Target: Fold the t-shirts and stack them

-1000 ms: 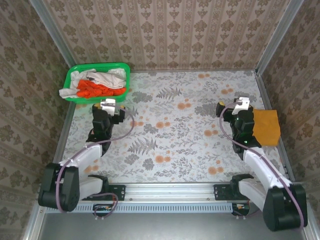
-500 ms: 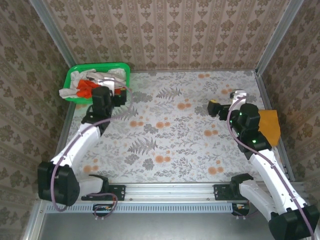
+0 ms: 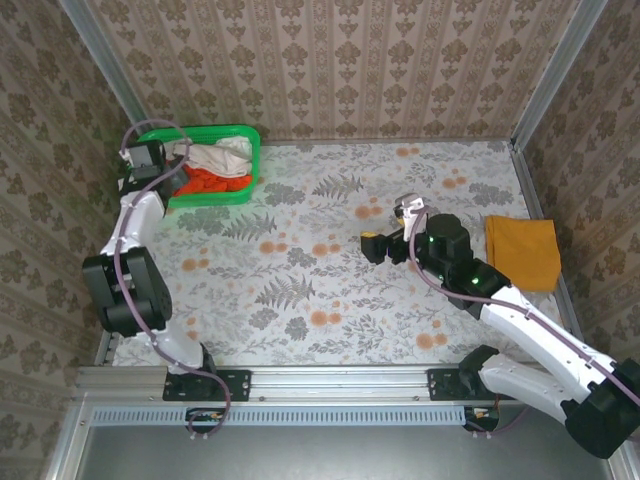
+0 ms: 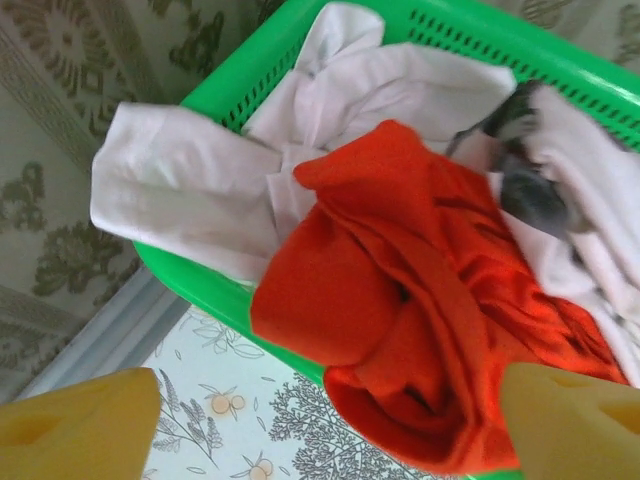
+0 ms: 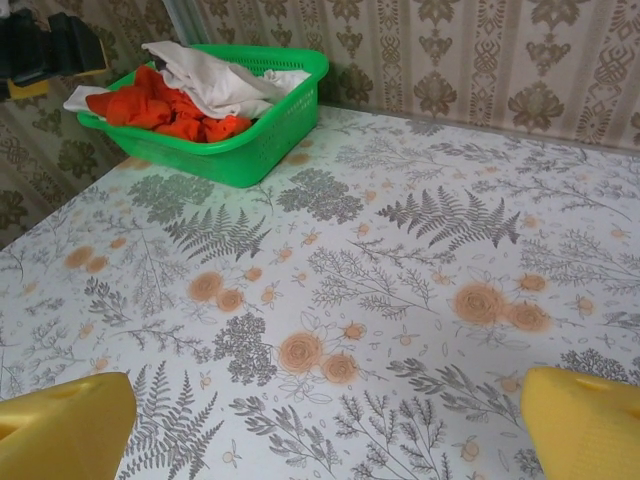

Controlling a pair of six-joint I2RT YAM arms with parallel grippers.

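One arm [image 3: 125, 230] outstretched: left gripper [image 4: 320, 425] over basket [image 4: 480, 40].

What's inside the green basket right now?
In the green basket, a crumpled orange-red t-shirt lies bunched among off-white t-shirts, one draped over the rim. The basket's floor and anything beneath the pile are covered.

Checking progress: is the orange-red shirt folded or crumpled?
Crumpled: the orange-red shirt lies bunched in the green basket among off-white shirts.
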